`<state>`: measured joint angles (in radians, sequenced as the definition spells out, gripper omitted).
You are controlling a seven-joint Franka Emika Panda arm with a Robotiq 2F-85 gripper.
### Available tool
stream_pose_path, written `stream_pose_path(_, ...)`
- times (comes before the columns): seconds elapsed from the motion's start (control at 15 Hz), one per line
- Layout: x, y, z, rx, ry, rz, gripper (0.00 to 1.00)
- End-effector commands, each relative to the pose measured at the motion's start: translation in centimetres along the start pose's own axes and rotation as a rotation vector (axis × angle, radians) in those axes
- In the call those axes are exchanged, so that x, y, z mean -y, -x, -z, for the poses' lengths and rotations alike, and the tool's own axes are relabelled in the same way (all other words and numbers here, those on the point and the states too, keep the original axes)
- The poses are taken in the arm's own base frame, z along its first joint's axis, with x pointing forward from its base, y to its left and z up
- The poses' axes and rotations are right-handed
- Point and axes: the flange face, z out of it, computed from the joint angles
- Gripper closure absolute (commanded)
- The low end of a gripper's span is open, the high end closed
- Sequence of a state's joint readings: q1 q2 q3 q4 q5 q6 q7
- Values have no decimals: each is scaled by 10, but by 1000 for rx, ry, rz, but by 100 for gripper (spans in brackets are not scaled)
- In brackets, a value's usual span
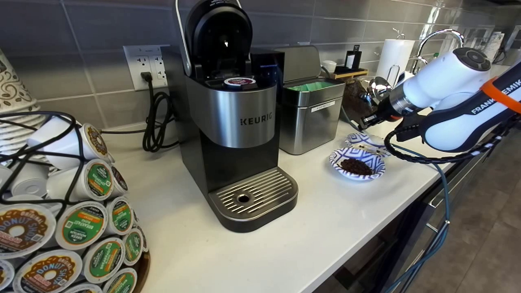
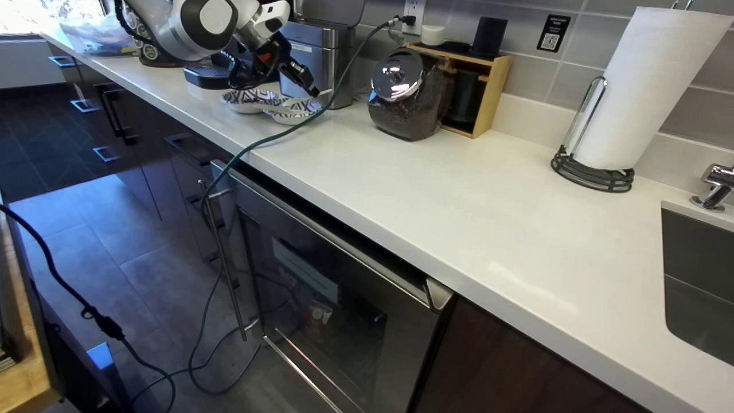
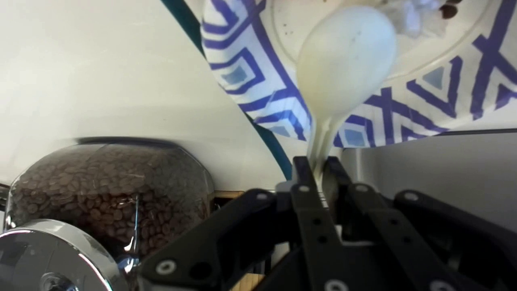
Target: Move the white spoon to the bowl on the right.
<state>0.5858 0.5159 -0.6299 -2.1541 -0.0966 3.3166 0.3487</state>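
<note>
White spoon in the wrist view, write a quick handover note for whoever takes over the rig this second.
Hand: shut on the white spoon by its handle.
Spoon: its head is over a patterned bowl; whether they touch, I can't tell.
Neighbouring bowl: beside that one on the counter, holding a dark brown heap.
Done: spoon gripped.
Left: releasing it in the right-hand bowl. Which bowl that means may depend on viewpoint, so I'd confirm before opening the hand.

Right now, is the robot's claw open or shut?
Shut on the white spoon: in the wrist view, the gripper pinches the spoon's handle from both sides.
</note>
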Motion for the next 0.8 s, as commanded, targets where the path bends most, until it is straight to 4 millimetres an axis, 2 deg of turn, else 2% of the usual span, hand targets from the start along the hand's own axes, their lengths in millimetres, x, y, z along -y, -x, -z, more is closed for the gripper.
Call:
stream_pose_path(0.0, -1, 0, -12, -7, 12, -28, 62)
stream_pose_path(0.07, 0, 0, -13, -6, 11, -30, 61)
stream_pose_path(0.33, 0, -6, -3, -19, 2, -47, 33)
stream_pose_path(0.47, 1, -17, 14, -39, -10, -29, 17)
stream_pose_path(0.6, 2, -26, 39, -40, -27, -8, 2)
stream_pose_path(0.73, 9, -24, 69, 26, -84, 48, 0)
